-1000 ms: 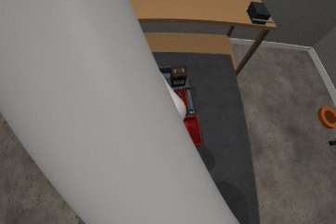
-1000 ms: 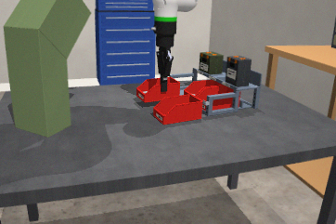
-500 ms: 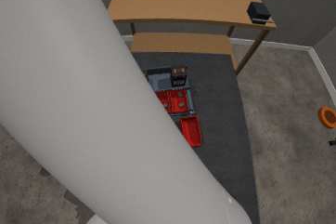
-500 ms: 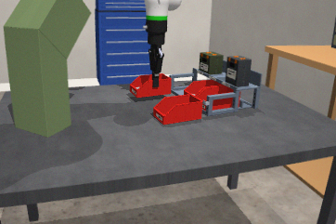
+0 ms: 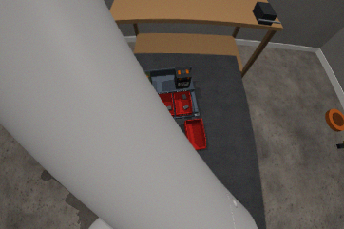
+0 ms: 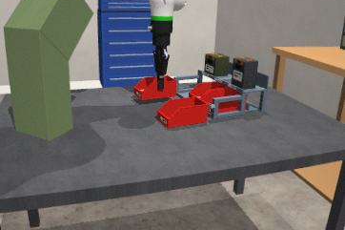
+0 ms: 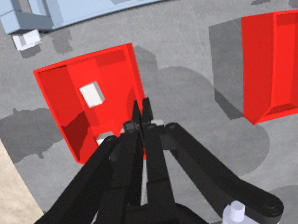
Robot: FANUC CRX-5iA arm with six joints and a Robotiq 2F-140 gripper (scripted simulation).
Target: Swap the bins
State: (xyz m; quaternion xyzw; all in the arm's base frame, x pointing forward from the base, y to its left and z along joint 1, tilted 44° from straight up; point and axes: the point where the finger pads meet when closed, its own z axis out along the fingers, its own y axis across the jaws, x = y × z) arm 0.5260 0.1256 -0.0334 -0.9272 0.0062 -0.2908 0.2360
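My gripper (image 7: pixel 143 108) is shut on the right side wall of the red bin with the parts (image 7: pixel 89 106), which holds white parts (image 7: pixel 91 94). In the exterior view the gripper (image 6: pixel 161 84) points straight down into this bin (image 6: pixel 153 89), left of the shelf. The empty red bin (image 6: pixel 183 112) stands upright on the table in front of the grey shelf (image 6: pixel 229 96); it also shows in the wrist view (image 7: pixel 269 66) and from above (image 5: pixel 196 133). The shelf holds other red bins (image 5: pixel 182 104). The arm hides the parts bin in the top view.
Two black and orange boxes (image 6: pixel 215 64) stand on top of the shelf. A tall green block (image 6: pixel 43 56) stands on the table's left. A blue cabinet (image 6: pixel 126 34) is behind the table. A wooden table (image 5: pixel 190 4) stands beyond.
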